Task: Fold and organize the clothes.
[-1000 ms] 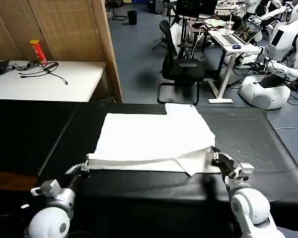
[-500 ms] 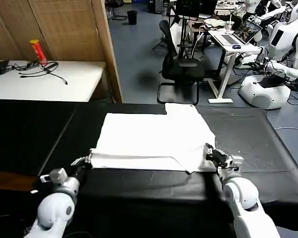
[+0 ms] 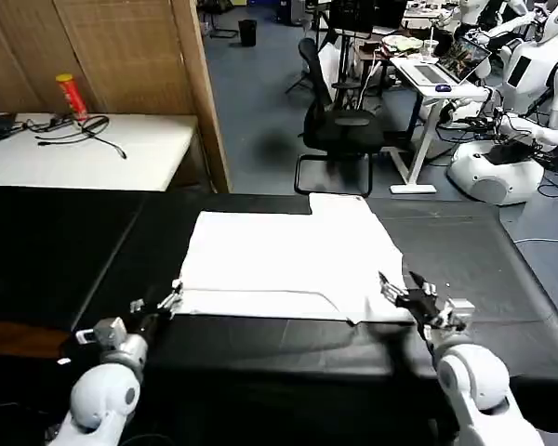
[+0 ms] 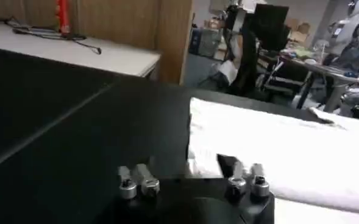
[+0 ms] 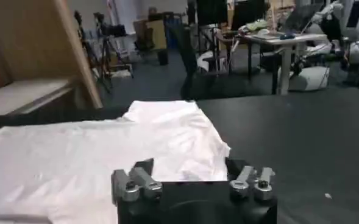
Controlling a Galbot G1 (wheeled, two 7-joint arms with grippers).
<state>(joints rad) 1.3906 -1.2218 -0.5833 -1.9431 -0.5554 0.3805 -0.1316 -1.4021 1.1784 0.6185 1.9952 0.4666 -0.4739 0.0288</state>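
White T-shirt point(image 3: 288, 255) flat on black table point(image 3: 465, 251), 2 end effectors at its near corners.

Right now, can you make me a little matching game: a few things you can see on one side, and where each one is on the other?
Things:
1. white T-shirt
2. left gripper
3. right gripper
4. red can

Places:
A. at the shirt's near right corner
B. standing on the white desk behind the black table
C. spread flat on the black table
D. at the shirt's near left corner

Pairs: 1-C, 2-D, 3-A, 4-B
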